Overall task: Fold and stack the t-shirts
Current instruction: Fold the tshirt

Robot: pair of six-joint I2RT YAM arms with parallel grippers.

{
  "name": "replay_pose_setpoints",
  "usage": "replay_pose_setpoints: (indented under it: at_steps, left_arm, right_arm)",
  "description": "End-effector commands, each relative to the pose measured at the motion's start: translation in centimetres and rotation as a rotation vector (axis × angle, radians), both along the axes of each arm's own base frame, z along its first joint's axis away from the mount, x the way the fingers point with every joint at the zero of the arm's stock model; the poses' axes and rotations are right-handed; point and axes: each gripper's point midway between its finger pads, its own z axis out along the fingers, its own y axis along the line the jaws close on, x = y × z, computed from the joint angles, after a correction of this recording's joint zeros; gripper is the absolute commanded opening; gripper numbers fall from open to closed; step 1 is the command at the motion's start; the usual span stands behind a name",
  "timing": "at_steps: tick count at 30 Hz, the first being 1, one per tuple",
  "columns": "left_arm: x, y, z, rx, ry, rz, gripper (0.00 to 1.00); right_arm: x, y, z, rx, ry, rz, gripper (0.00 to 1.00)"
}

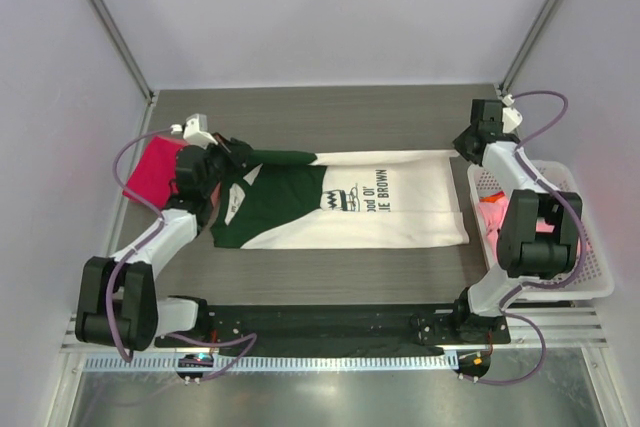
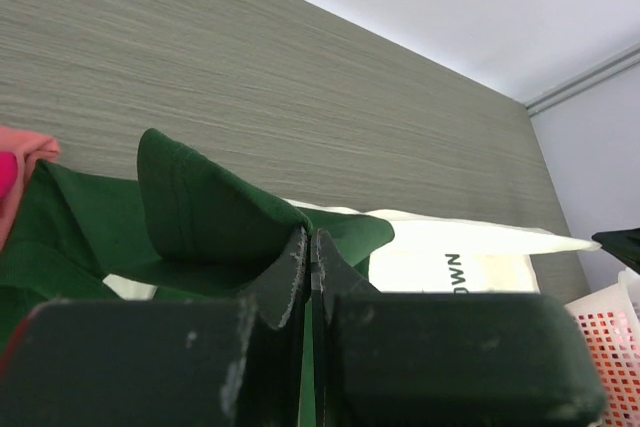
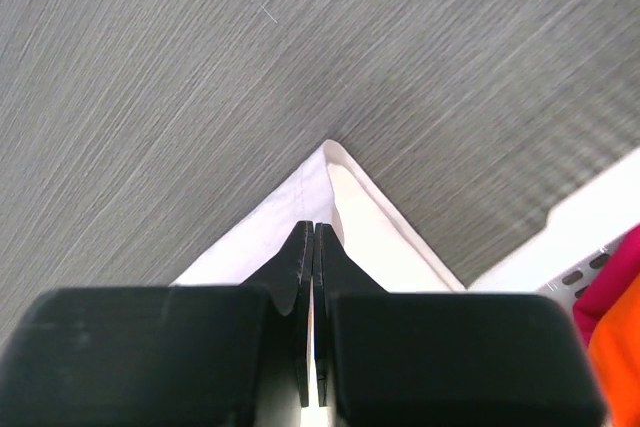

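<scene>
At the far left of the grey wood-grain table point(image 1: 330, 112), a magenta-red t-shirt point(image 1: 150, 169) is laid as a compact, roughly square bundle of soft cloth; its right edge is partly covered by the left arm. Just beside it, the left gripper point(image 1: 242, 157) is closed, its two dark fingers point(image 2: 285, 277) pressed together on a raised fold of dark green sleeve point(image 2: 200, 202); in the left wrist view, the green cloth is seen peaked up around the fingertips. The sleeve belongs to the cream-white t-shirt point(image 1: 400, 217), which lies across the middle of the table with its far edge held up, collar end to the left and hem to the right; a dark green shoulder area, a black zigzag print point(image 1: 345, 202) and dark lettering are borne on the smooth cream body; the far edge is drawn into a nearly straight line between the two grippers. At the far right corner of the hem, the right gripper point(image 1: 462, 147) is clamped on the cloth; in the right wrist view, the stitched hem corner point(image 3: 335, 172) is seen as a sharp point projecting just past the closed fingertips. Further right, a white plastic lattice basket point(image 1: 590, 282) is set at the table edge, just beside the hem; pink cloth point(image 1: 492, 215) is contained in it, largely hidden by the right arm.
</scene>
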Motion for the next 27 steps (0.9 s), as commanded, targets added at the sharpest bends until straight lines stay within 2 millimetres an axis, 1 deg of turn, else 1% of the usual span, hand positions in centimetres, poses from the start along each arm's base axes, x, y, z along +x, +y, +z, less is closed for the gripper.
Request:
replay_pose_setpoints:
  at_steps: [1,4,5,6,9,11,12,13,16,20,23,25,26,27]
  left_arm:
    - [-0.6,0.5,1.3,0.030,-0.050,0.018,0.00]
    - [-1.2,0.7,0.7,0.040,-0.034,0.019,0.00]
    - [-1.6,1.2,1.8,0.033,-0.068,0.049,0.00]
    - [-2.2,1.3,1.1,0.031,-0.063,0.059,0.00]
    - [-2.9,1.4,2.1,0.026,-0.093,0.066,0.00]
    - [-3.1,1.4,2.0,0.032,-0.073,0.062,0.00]
    - [-3.4,1.4,1.4,0.041,-0.042,0.061,0.00]
    - [-3.4,1.4,1.5,0.044,-0.036,0.058,0.00]
    - [-3.7,1.5,0.5,0.052,-0.006,0.062,0.00]
    - [-4.1,1.5,-0.8,0.058,0.025,0.054,0.00]
    - [-4.5,1.2,-1.9,0.063,0.070,0.031,0.00]
    - [-5.0,0.9,-3.0,0.067,0.117,0.011,0.01]
    - [-5.3,0.8,-3.5,0.068,0.138,0.001,0.01]
    - [-5.8,0.8,-4.6,0.072,0.186,0.001,0.03]
  right_arm:
    - [-0.6,-0.8,1.7,-0.012,-0.047,-0.047,0.01]
    - [-1.2,-0.8,1.3,-0.007,-0.041,-0.060,0.01]
    - [-1.4,-0.9,1.2,-0.007,-0.040,-0.068,0.01]
    - [-1.6,-1.0,1.0,-0.001,-0.037,-0.080,0.01]
    - [-2.1,-1.1,0.8,0.001,-0.038,-0.102,0.01]
    - [-2.3,-1.0,0.8,0.009,-0.039,-0.108,0.01]
    - [-2.3,-0.9,0.8,0.013,-0.040,-0.106,0.01]
    - [-2.3,-0.9,0.8,0.017,-0.041,-0.107,0.01]
    - [-2.2,-0.8,0.8,0.026,-0.045,-0.105,0.01]
    - [-2.7,-0.9,1.2,0.027,-0.058,-0.129,0.01]
    - [-3.3,-1.3,0.7,0.015,-0.048,-0.151,0.01]
    - [-3.8,-1.6,0.7,0.002,-0.046,-0.170,0.01]
    - [-4.1,-1.8,0.4,-0.001,-0.038,-0.178,0.01]
    - [-4.2,-1.9,0.6,-0.003,-0.045,-0.185,0.01]
